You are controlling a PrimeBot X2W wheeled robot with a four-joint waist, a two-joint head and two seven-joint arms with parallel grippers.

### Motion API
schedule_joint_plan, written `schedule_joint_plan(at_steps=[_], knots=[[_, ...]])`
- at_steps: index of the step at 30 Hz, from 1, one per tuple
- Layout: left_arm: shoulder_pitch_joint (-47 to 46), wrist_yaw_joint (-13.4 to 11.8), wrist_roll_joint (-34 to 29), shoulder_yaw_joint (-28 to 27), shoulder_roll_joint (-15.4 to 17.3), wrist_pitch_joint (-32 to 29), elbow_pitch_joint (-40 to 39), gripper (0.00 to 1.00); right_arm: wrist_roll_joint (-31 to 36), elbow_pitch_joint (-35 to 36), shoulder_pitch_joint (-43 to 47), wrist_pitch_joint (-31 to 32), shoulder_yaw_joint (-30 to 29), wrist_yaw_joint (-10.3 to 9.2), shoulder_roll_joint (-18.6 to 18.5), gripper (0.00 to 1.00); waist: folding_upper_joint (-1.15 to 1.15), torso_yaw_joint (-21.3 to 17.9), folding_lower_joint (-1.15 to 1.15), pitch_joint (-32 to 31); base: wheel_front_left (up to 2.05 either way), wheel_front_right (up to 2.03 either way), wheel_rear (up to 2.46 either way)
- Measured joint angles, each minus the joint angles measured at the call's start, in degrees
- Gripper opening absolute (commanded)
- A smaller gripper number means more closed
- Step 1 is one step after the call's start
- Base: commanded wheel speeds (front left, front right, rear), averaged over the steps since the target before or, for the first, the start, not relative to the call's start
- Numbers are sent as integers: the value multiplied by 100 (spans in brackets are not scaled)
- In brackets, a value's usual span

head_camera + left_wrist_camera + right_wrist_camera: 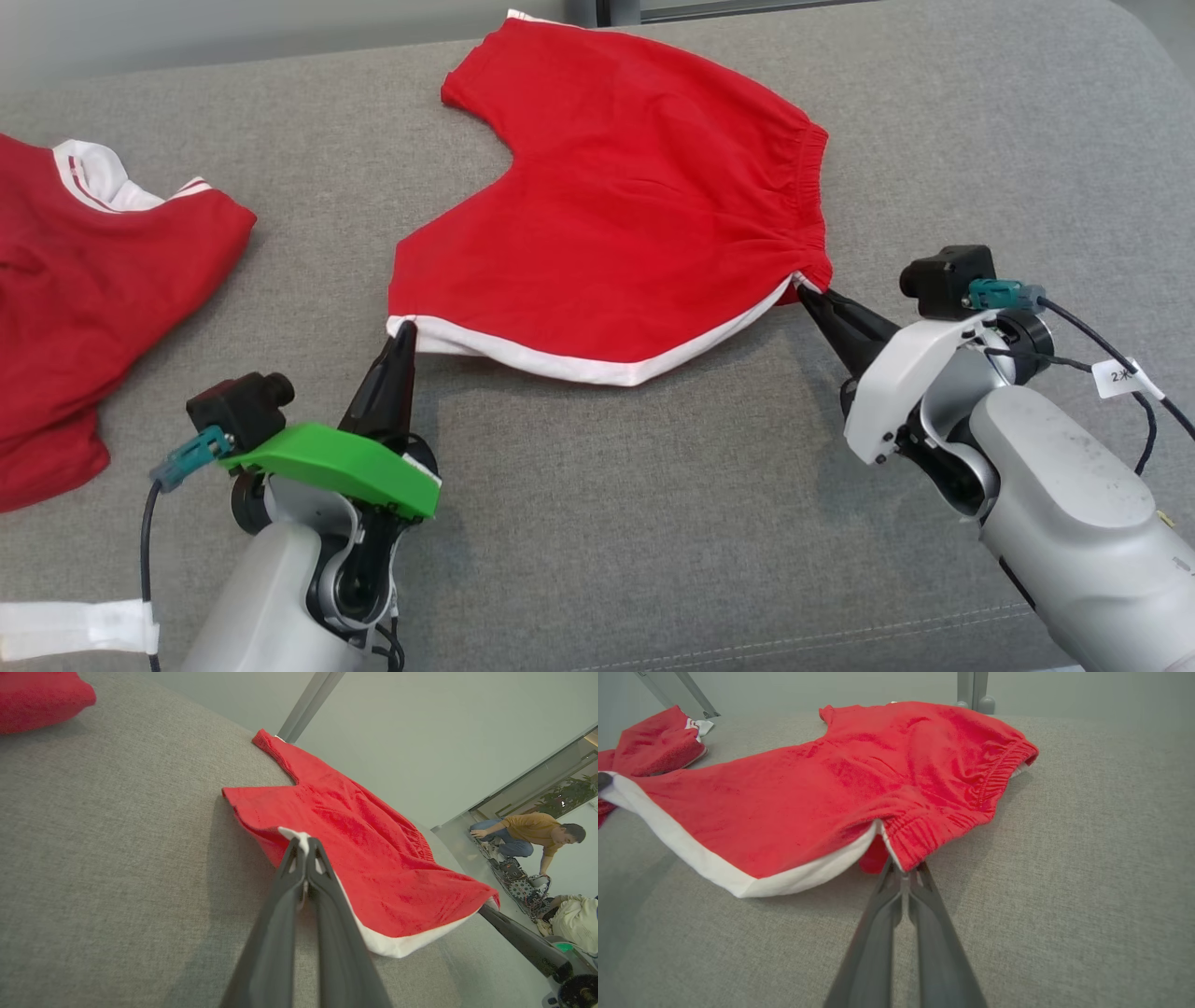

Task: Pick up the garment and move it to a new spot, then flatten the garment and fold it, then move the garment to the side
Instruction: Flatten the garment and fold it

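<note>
Red shorts (pixel 616 187) were laid across the grey fabric surface (pixel 653 523). The left jaws were clamped on the white-trimmed leg corner (pixel 403 324) and the right jaws on the waistband end (pixel 814 271), apparently so the near edge could be pulled taut and flattened.

The garment (pixel 616 205) is matt cloth (faintly fuzzy), the surface (pixel 653 523) rough woven fabric.

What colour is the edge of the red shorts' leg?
White. The trim shows best in the right wrist view.
</note>
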State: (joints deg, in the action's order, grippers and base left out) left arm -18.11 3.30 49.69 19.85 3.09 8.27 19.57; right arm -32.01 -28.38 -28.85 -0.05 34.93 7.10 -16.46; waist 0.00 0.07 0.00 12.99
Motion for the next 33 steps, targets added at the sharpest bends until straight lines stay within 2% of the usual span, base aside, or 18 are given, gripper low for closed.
schedule_joint_plan(at_steps=[4,12,17,23,29,33], knots=[[109,80,-32,-46,18,343,-18,0,-73,118,97,-307,282,1,-74,0,0,15,0,-62,0,0,0],[703,131,-221,-30,25,545,-163,0,-18,345,481,-670,905,2,-344,0,0,21,0,-354,0,0,0],[1183,157,-427,79,29,579,-331,0,-10,343,720,-869,883,2,-689,0,0,-8,0,-553,0,0,0],[1649,172,-582,226,29,592,-503,0,-37,305,1109,-1003,821,2,-934,0,0,23,0,-762,0,0,0],[2024,165,-767,249,41,593,-544,0,-134,288,1382,-1026,882,2,-970,0,0,111,0,-888,0,0,0],[2106,147,-967,272,197,593,-519,0,-138,250,1417,-1050,1040,2,-912,0,0,107,0,-902,0,0,0]])
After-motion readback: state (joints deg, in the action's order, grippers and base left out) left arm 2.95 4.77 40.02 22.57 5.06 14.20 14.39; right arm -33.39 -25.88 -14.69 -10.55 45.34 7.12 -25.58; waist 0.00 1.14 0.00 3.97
